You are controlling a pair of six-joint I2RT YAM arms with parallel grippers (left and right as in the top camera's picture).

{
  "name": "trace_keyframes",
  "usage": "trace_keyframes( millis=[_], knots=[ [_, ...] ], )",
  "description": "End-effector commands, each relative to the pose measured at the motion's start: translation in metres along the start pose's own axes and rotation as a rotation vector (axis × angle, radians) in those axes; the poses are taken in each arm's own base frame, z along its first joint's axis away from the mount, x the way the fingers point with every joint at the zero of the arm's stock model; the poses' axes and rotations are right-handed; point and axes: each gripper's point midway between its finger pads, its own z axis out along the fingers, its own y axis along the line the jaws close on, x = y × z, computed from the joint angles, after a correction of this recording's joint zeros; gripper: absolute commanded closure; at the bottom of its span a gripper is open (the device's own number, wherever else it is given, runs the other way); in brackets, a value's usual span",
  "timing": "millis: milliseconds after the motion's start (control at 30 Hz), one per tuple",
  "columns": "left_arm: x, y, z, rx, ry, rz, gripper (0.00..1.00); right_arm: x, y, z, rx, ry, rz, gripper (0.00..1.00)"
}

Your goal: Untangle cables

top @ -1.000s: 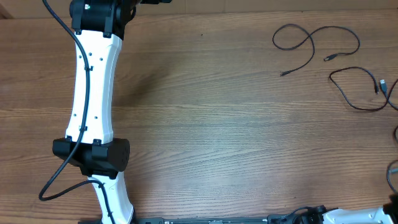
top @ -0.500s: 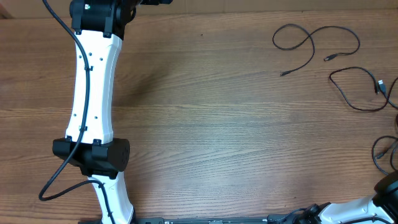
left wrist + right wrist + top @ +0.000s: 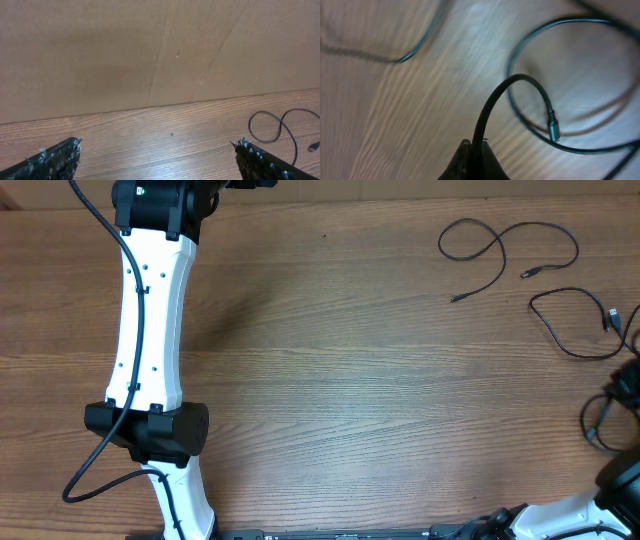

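- Your right gripper (image 3: 474,159) has its fingers (image 3: 462,160) pressed together on 1 of the 3 cables. This held cable (image 3: 492,100) comes out from between the tips.
- From that pinch the held cable arcs up and over, then drops to a silvery plug tip (image 3: 553,129) that hangs away from the fingers. The tip sits inside a wider, blurred ring of cord (image 3: 509,75) over the wood.
- In the overhead view you find this grip at the far right edge of the table (image 3: 350,380), with the held cable bending in a loop just below the gripper.
- Your left gripper (image 3: 160,162) holds nothing. Its 2 fingertips (image 3: 57,159) stand wide apart at the bottom corners of the left wrist view, with bare wood between them.
- The looped cable (image 3: 502,260) lies in the upper right of the table, well apart from both grippers.
- The second cable (image 3: 577,354) lies just right of and below it, between the looped cable and the held one.
- A curl of cord (image 3: 249,131) shows at the right of the left wrist view, in front of the cardboard wall (image 3: 100,50). It is probably the looped cable, though the angle leaves that unsure.
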Motion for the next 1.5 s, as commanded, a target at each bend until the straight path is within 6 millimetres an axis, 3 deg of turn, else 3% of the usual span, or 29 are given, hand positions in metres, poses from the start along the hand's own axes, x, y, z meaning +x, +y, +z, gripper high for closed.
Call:
trace_keyframes(
  millis=[0,100,333,367,433,467,633,800,933,1033,1167,1300,1467],
  knots=[
    [-0.01,-0.008,-0.012,0.016,-0.031,0.001,0.0,0.014,0.053,0.005,-0.096,0.034,-0.108,0.96],
    [-0.01,-0.007,-0.012,0.016,-0.029,0.001,0.01,0.03,0.086,0.014,-0.103,0.064,-0.175,0.96],
    [-0.006,-0.006,-0.012,0.011,-0.013,0.029,0.01,0.044,0.128,0.026,-0.088,0.05,-0.252,0.93],
    [-0.005,-0.006,-0.012,0.009,-0.01,0.035,0.01,0.046,0.132,0.027,-0.09,0.048,-0.263,0.75],
    [-0.003,-0.006,-0.012,0.008,-0.003,0.044,0.0,0.047,0.135,0.027,-0.092,0.047,-0.274,0.21],
    [-0.002,-0.006,-0.012,0.008,0.001,0.048,0.01,0.047,0.136,0.027,-0.093,0.046,-0.275,0.03],
    [-0.002,-0.003,-0.012,-0.004,0.003,0.05,0.0,0.035,0.135,0.022,-0.105,0.01,-0.266,0.0],
    [-0.002,-0.003,-0.012,-0.01,0.002,0.05,0.01,-0.002,0.135,-0.003,-0.128,-0.101,-0.238,0.0],
    [-0.002,-0.003,-0.012,-0.01,0.002,0.049,0.0,-0.049,0.114,-0.033,-0.067,-0.262,-0.122,0.0],
    [-0.002,-0.003,-0.012,-0.006,0.003,0.044,0.0,-0.082,0.085,-0.051,0.009,-0.389,-0.026,0.0],
    [-0.002,-0.004,-0.012,-0.005,0.002,0.01,0.01,-0.109,0.048,-0.064,0.062,-0.473,0.022,0.0],
    [-0.002,-0.005,-0.012,0.002,0.003,-0.008,0.0,-0.128,0.007,-0.062,0.104,-0.496,0.058,0.01],
    [-0.001,-0.008,-0.012,0.021,0.005,-0.037,0.0,-0.152,-0.046,-0.033,0.137,-0.486,0.154,0.0]
  ],
)
